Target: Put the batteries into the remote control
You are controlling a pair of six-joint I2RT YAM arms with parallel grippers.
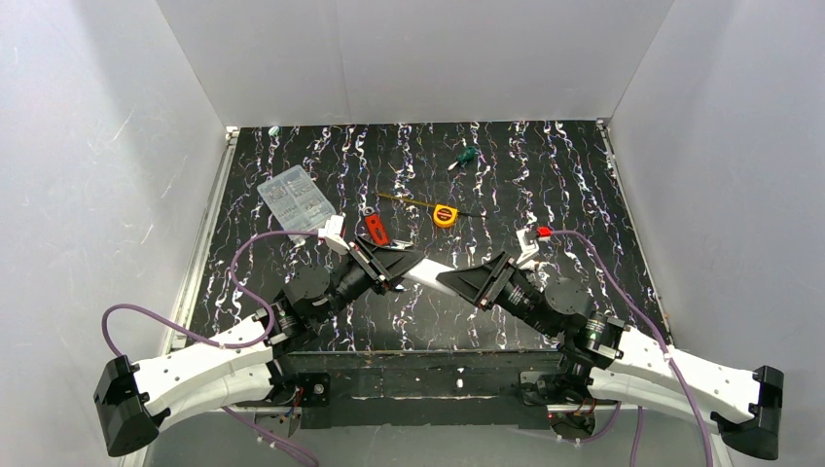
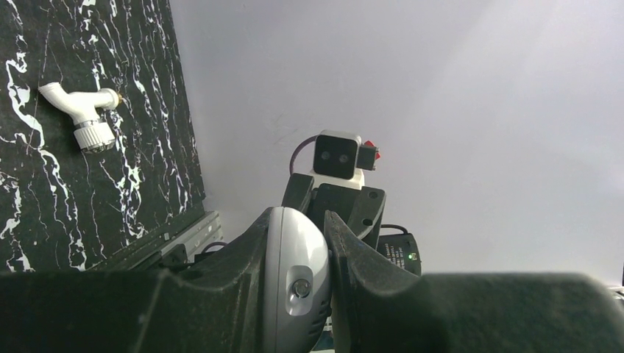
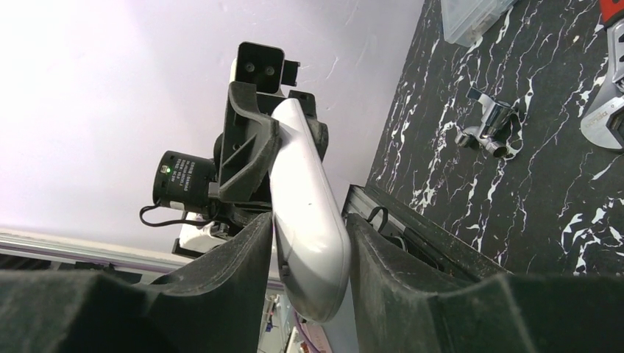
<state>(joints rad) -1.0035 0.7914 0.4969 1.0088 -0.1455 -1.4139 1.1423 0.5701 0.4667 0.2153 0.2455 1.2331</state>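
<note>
The white remote control (image 1: 425,275) hangs above the table's near middle, held at both ends. My left gripper (image 1: 402,267) is shut on its left end and my right gripper (image 1: 455,283) is shut on its right end. In the left wrist view the remote's rounded end with a small lens window (image 2: 296,283) sits clamped in my left gripper (image 2: 296,220). In the right wrist view the remote's long white body (image 3: 307,198) runs from my right gripper (image 3: 307,222) up to the other gripper. No batteries show in any view.
A clear plastic box (image 1: 295,199), a red tool (image 1: 377,230), a yellow tape measure (image 1: 445,215) and a green screwdriver (image 1: 465,156) lie further back. A white pipe fitting (image 2: 81,114) and a cluster of silvery metal bits (image 3: 489,121) lie on the black marbled table (image 1: 545,185).
</note>
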